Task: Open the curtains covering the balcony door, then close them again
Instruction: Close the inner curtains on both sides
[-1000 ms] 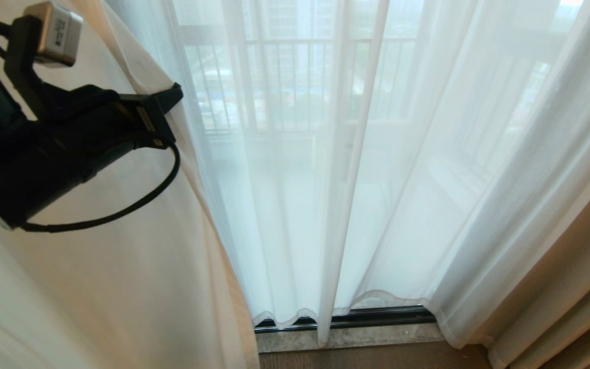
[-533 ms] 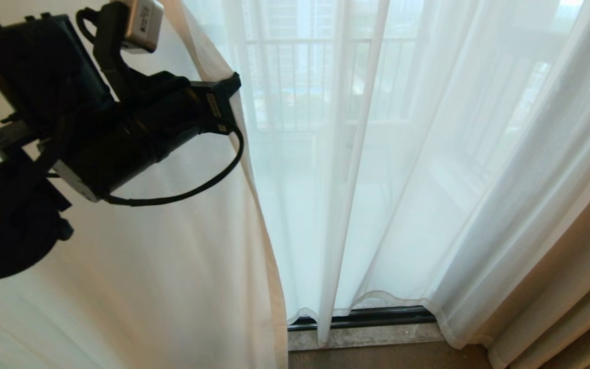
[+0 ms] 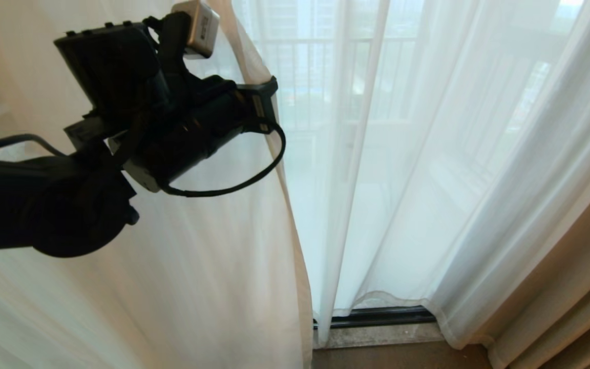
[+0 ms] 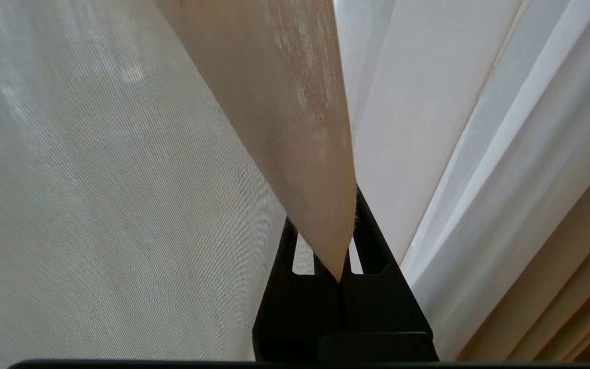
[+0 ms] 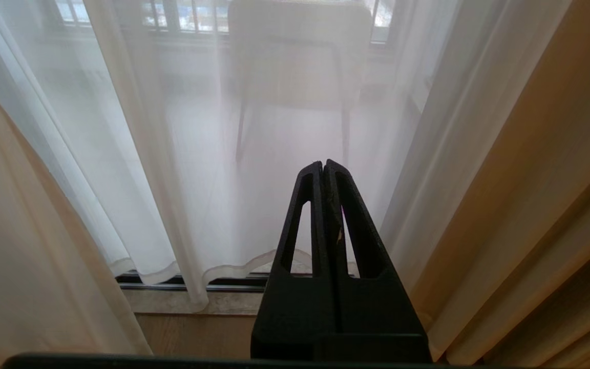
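The left gripper (image 3: 270,88), clamped on the edge of the left curtain (image 3: 213,287), has carried it rightward across the glass, so the panel now covers more of the door track (image 3: 377,316) than before.

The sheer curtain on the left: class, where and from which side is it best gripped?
Grip the left sheer curtain by its free vertical edge, coming in from the room side, as the left gripper does: that hem folds thin enough to pinch between shut fingers.
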